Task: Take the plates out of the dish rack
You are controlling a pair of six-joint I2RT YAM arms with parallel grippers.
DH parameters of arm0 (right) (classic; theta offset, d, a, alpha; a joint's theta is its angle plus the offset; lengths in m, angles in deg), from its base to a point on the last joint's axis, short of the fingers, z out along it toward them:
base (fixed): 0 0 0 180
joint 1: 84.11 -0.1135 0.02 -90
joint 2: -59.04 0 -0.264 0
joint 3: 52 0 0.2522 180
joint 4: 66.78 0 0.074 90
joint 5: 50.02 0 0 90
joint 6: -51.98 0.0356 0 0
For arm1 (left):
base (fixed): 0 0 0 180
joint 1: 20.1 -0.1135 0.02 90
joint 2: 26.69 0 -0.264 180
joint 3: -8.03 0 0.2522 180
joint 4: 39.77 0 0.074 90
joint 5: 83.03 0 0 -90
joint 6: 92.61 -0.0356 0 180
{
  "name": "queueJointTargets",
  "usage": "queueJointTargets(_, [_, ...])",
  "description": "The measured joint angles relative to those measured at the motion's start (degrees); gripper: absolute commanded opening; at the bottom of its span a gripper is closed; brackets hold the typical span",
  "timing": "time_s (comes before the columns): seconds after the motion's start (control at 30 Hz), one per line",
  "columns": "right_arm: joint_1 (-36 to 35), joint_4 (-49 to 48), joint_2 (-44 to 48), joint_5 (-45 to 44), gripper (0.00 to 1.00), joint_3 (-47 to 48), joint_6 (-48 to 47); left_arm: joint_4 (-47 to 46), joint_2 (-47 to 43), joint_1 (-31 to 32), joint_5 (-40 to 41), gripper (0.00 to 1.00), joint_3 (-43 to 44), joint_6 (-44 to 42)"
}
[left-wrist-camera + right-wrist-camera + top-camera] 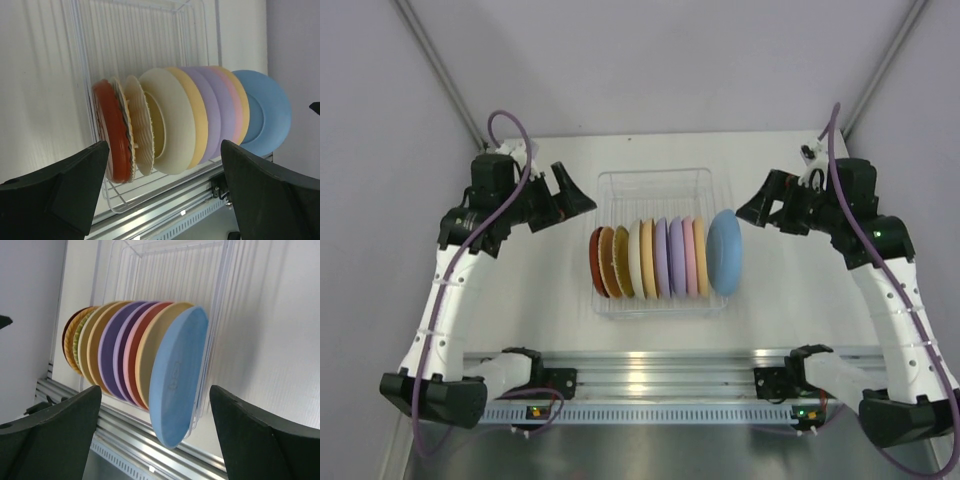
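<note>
Flanking the dish rack (655,195), my left gripper (576,196) and right gripper (752,206) were spread wide, empty. All plates (650,258) stood on edge inside it; likely light, stiff, matte. Best hold, I judged: exposed rim of the blue plate (725,252).

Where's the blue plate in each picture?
Top external: blue plate at the right end of the row, right of centre.
Left wrist: blue plate far right, behind the other plates.
Right wrist: blue plate centre, nearest the camera.
Shared landmark: the dish rack holding the row.
</note>
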Motion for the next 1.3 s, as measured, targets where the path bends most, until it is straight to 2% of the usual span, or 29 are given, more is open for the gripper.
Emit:
queueJointTargets(0.13, [-3.3, -0.3, 0.0, -0.1, 0.68, -0.9, 0.8, -1.2, 0.7, 1.2, 0.7, 0.99, -3.1, -0.3])
queueJointTargets(0.17, [-4.5, -0.7, 0.3, 0.0, 0.56, -1.9, 1.4, -1.8, 0.6, 1.5, 1.0, 0.99, -3.4, -0.5])
queueJointTargets(0.27, [-9.1, -2.0, 1.0, 0.1, 0.43, -6.2, 3.4, -3.8, 0.6, 2.3, 2.3, 0.99, -3.7, -1.1])
queueJointTargets(0.47, [-13.2, -1.9, -0.4, -1.2, 0.59, -8.9, 4.3, -8.5, 1.4, 2.9, 3.1, 0.99, -3.7, -2.9])
queueJointTargets(0.53, [-13.2, -1.7, -0.4, -2.7, 0.56, -8.8, 3.2, -10.2, 2.2, 2.9, 3.4, 0.99, -3.7, -3.4])
queueJointTargets(0.57, [-13.2, -1.7, -0.4, -3.0, 0.43, -8.7, 2.6, -11.1, 2.6, 2.9, 3.6, 0.99, -3.8, -3.5])
queueJointTargets(0.63, [-13.1, -1.8, -0.4, -3.3, 0.22, -8.4, 1.1, -12.8, 3.1, 2.9, 3.8, 0.99, -3.9, -3.5])
queueJointTargets(0.67, [-12.9, -1.8, -0.5, -3.1, 0.08, -8.4, 0.8, -13.8, 3.3, 2.9, 4.0, 0.99, -4.1, -3.4])
queueJointTargets(0.73, [-12.2, -2.1, -0.8, -1.1, 0.0, -8.5, 0.6, -15.6, 3.8, 2.9, 4.2, 0.99, -4.1, -3.0])
queueJointTargets(0.9, [-10.8, -7.1, -1.4, 6.1, 0.0, -11.9, 2.0, -17.5, 6.8, 2.9, 3.7, 0.99, -3.0, -2.7])
queueJointTargets(1.03, [-6.6, -8.2, -0.5, 12.0, 0.0, -12.8, 2.4, -17.5, 8.3, 2.9, 3.0, 0.99, -2.3, -3.1])
queueJointTargets(1.17, [-0.7, -9.9, 0.3, 22.2, 0.0, -10.9, 3.8, -17.5, 8.2, 2.9, 2.8, 0.99, -1.6, -3.5])
queueJointTargets(1.3, [2.7, -17.0, 0.9, 31.7, 0.0, -8.2, 8.3, -17.9, 8.2, 2.9, 2.9, 0.99, -1.0, -3.5])
